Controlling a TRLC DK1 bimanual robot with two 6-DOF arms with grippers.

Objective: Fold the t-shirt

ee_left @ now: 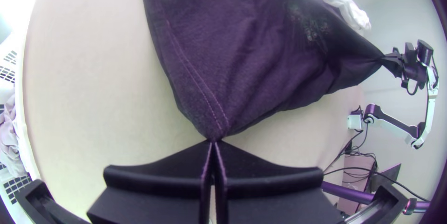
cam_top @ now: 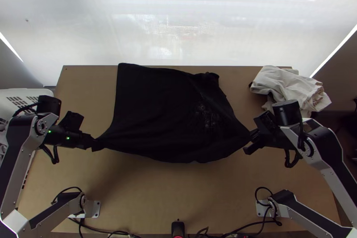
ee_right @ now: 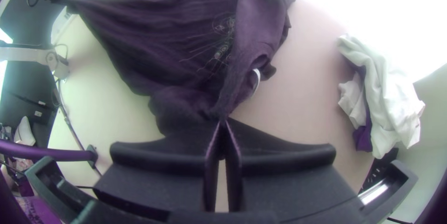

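A black t-shirt (cam_top: 165, 108) is stretched across the middle of a wooden table (cam_top: 178, 193), its near edge drawn taut between two robot grippers. A stitched corner, judged to be the hem, is pinched in the closed fingertips of the left gripper (ee_left: 214, 141); the opposite near corner is clamped by the right gripper (ee_right: 223, 120), its tips likewise together, though whether collar or shoulder is caught there cannot be told for certain. By the wide grip, the edge is presumably being kept straight for a fold, with the far part left spread as a base. Pale cloths (cam_top: 288, 88) are heaped at the far right corner, apart from the work.
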